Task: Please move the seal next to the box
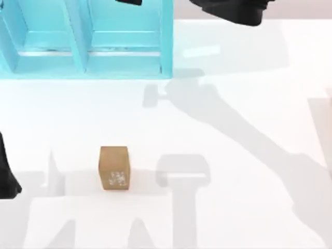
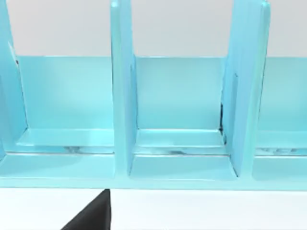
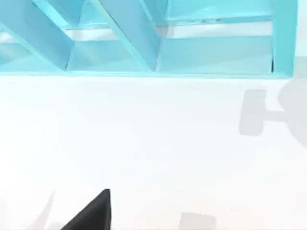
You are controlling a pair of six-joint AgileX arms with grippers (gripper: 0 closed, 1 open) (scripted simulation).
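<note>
Sitting alone on the white table (image 1: 233, 129), the seal (image 1: 114, 167) lies in the lower left of the top view, its speckled engraved face toward the bottom edge, touched by nothing and well apart from the cyan compartmented box (image 1: 85, 39) that fills the upper left. By my judgement the task has hardly begun: the block has yet to be grasped, carried up the frame and set down beside the box. The left arm (image 1: 8, 174) shows as a dark shape at the left edge, level with the seal, and the right arm (image 1: 236, 10) hangs at the upper right edge; whether either gripper is spread or pressed together I cannot tell. In the left wrist view, the compartments (image 2: 180, 139) that can be seen into hold nothing.
</note>
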